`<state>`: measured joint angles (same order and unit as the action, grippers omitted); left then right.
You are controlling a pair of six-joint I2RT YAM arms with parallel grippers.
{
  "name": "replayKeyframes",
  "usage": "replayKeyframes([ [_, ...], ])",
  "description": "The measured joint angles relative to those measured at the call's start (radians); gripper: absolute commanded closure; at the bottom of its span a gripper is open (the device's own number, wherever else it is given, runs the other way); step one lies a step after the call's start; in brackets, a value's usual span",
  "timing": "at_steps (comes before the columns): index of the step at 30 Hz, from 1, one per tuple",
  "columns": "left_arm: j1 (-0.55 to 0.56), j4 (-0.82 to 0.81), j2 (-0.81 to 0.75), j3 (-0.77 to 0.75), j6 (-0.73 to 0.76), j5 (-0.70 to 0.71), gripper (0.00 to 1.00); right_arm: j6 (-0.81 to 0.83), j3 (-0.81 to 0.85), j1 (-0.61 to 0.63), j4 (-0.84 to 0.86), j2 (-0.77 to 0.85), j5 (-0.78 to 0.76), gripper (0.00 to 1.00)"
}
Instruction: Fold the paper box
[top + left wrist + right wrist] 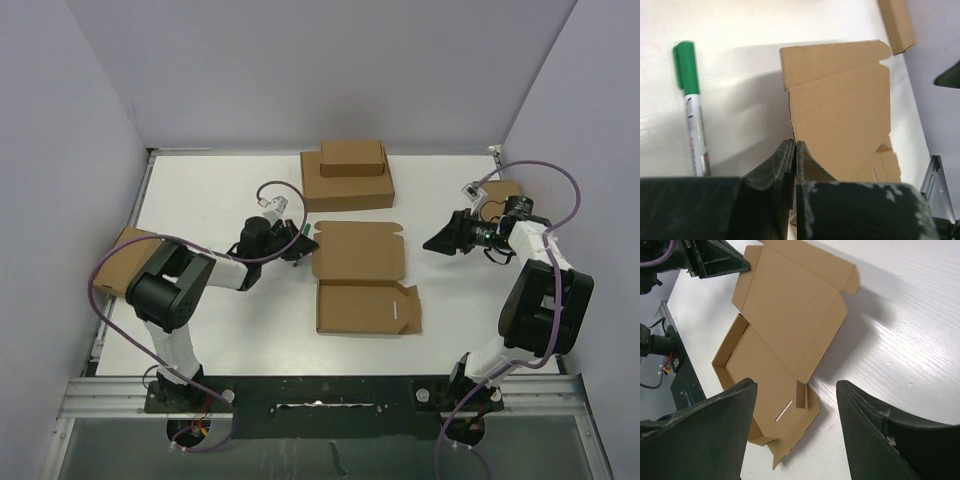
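Paper box (365, 278) (840, 115) (785, 335): lying unfolded on the white table (200, 200), between the two arms. Its lid panel is stretching toward the far wall and its shallow tray toward the arm bases. The tray's side walls are standing up, and the lid's small tabs are sticking out at its corners.

Left gripper (298, 240) (795, 145): sitting at the paper box's left edge, level with the lid panel. Its jaws are pressing together, with a sliver of brown card showing between them, so it is pinching the edge of the lid's left flap.

Flap shadow: the pinched flap is casting a broad shadow on the table to the left of the paper box.

Right gripper (432, 243) (796, 387): hovering off the paper box's right side, apart from it. Its fingers are partly open and gripping nothing.

White strip (398, 310) (784, 411): lying inside the paper box's tray, close to its right wall.

Green marker (690, 100): lying on the table left of the paper box and apart from it; I am seeing it only from the left wrist.

Stacked boxes: beyond the paper box's far edge, a small box (352, 157) is resting on a large box (347, 185).

Side boxes: a left box (125, 265) is sitting well to the left of the paper box, partly behind the left arm, and a right box (500, 190) well to its right, behind the right arm.
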<state>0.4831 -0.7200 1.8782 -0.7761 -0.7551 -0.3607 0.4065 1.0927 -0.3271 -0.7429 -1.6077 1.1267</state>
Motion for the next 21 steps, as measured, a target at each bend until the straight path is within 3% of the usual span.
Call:
replayKeyframes([
  [9, 0.043, -0.216, -0.147, 0.171, 0.061, 0.051, 1.0, -0.084, -0.046, 0.023, 0.111, -0.01, 0.08, 0.34],
  [21, 0.073, -0.303, -0.184, 0.233, 0.065, 0.118, 1.0, -0.211, -0.124, 0.115, 0.291, -0.086, 0.087, 0.37],
])
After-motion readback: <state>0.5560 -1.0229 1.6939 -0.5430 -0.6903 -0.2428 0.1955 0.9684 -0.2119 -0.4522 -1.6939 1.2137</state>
